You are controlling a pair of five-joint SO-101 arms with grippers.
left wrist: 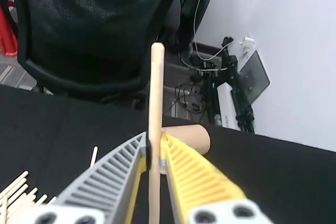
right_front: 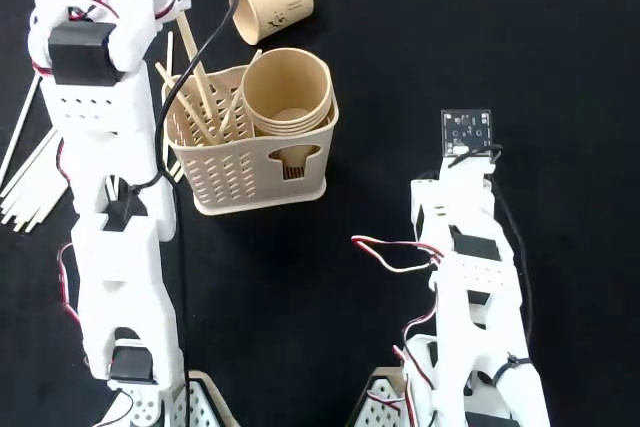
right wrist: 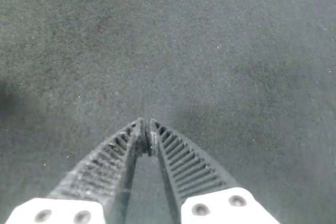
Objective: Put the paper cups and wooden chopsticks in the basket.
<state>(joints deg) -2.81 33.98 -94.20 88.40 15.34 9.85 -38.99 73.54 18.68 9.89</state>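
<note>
A beige basket (right_front: 290,182) stands left of the table's centre, holding a stack of paper cups (right_front: 287,89) and several wooden chopsticks (right_front: 205,107). One paper cup (right_front: 272,7) (left wrist: 191,137) lies on its side behind the basket. My left gripper (left wrist: 155,153) is shut on a single wooden chopstick (left wrist: 156,103) (right_front: 192,47), held up over the basket's far left corner. More chopsticks (right_front: 30,182) (left wrist: 18,195) lie loose at the table's left edge. My right gripper (right wrist: 146,135) is shut with nothing in it, low over the black cloth on the right.
The right arm (right_front: 470,267) lies folded along the right half of the black table (right_front: 400,67). An office chair (left wrist: 89,30) and cables (left wrist: 210,82) stand on the floor beyond the table's far edge.
</note>
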